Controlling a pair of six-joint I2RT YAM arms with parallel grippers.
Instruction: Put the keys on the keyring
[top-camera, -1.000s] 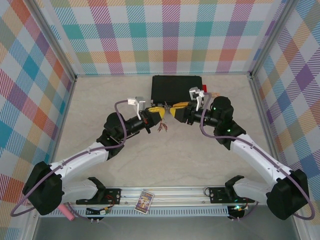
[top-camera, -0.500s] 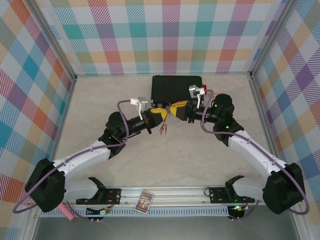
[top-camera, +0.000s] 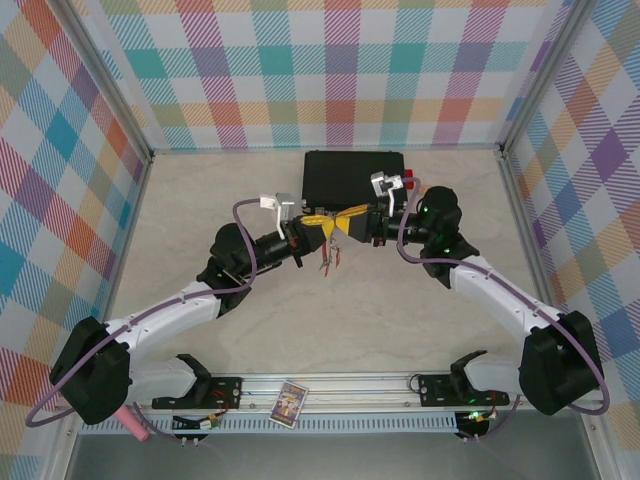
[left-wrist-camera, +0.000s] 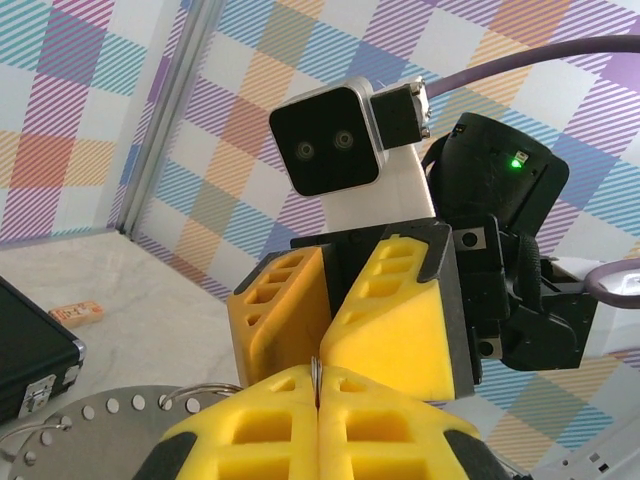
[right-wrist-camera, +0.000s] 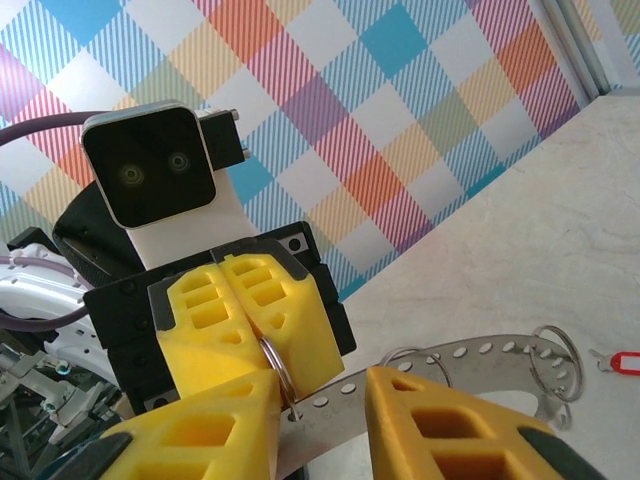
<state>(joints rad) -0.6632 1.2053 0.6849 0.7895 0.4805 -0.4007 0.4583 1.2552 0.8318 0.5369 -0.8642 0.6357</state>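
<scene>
**A:** Top view?
**B:** Left gripper (top-camera: 322, 228) meets right gripper (top-camera: 346, 222); tiny red-tagged metal keys (top-camera: 328, 258) dangle under their fingertips.
**A:** Left wrist?
**B:** Ribbed yellow pads (left-wrist-camera: 385, 425) clamp the thin silver wire keyring (left-wrist-camera: 316, 372).
**A:** Right wrist?
**B:** Right fingers apart, perforated flat steel strip (right-wrist-camera: 450, 358) between them.

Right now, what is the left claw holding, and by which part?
The left claw pinches the keyring by its thin bare wire, right at its fingertips.
</scene>
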